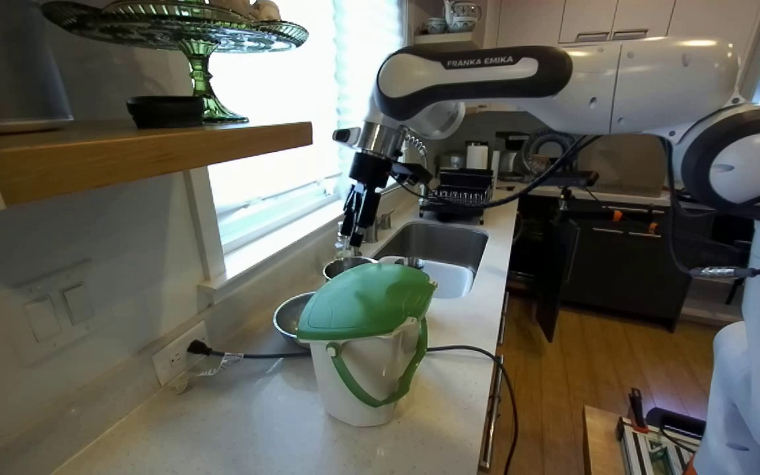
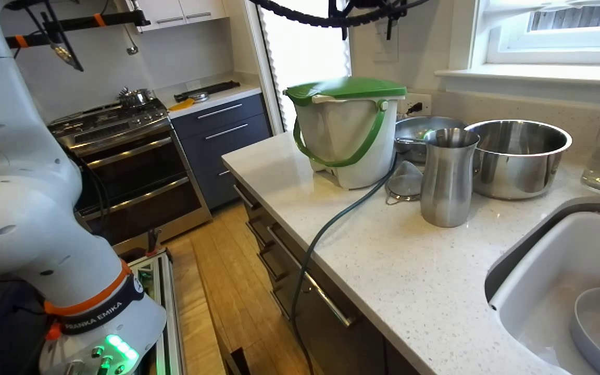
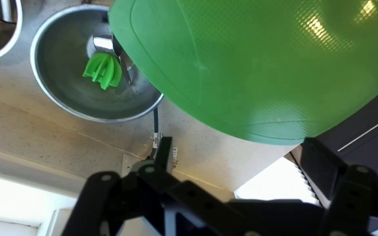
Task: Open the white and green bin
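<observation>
On the table (image 2: 420, 271), beside a metal bowl (image 3: 67, 93), stands the white and green bin (image 2: 344, 130), its green lid (image 1: 370, 300) down. The tool (image 3: 237, 147) hangs above, jaws spread, grasping nothing. I'd call this the approach; next, catch the lid's rim and lift.

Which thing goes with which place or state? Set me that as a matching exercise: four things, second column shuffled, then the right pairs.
Things:
1. black two-fingered end effector
2. tapered white plastic bin
3. bright green ribbed piece
4. small low black dish

Places and states:
A. on the wooden shelf
B. inside a round metal bowl
C. jaws apart
D. domed green lid closed

Pairs: 1-C; 2-D; 3-B; 4-A
</observation>
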Robot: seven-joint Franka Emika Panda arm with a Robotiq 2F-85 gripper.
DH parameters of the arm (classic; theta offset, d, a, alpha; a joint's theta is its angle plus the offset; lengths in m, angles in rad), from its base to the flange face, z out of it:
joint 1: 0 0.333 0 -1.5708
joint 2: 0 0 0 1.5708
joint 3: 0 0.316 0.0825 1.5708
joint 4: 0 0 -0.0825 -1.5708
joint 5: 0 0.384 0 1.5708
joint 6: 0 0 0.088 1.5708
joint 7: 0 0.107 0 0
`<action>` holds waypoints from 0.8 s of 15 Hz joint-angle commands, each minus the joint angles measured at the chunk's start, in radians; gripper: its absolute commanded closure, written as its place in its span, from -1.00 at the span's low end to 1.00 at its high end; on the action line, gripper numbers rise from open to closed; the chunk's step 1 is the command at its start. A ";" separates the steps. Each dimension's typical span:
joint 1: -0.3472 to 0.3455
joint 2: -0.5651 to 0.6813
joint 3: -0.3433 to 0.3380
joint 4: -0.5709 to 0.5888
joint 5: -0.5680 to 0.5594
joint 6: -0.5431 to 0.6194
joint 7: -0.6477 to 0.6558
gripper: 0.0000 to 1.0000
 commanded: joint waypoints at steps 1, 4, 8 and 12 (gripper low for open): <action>-0.060 0.137 0.053 0.152 0.056 -0.077 -0.086 -1.00; -0.092 0.215 0.094 0.233 0.088 -0.100 -0.115 -1.00; -0.076 0.210 0.091 0.208 0.072 -0.072 -0.094 -1.00; -0.069 0.221 0.087 0.207 0.053 -0.075 -0.084 -1.00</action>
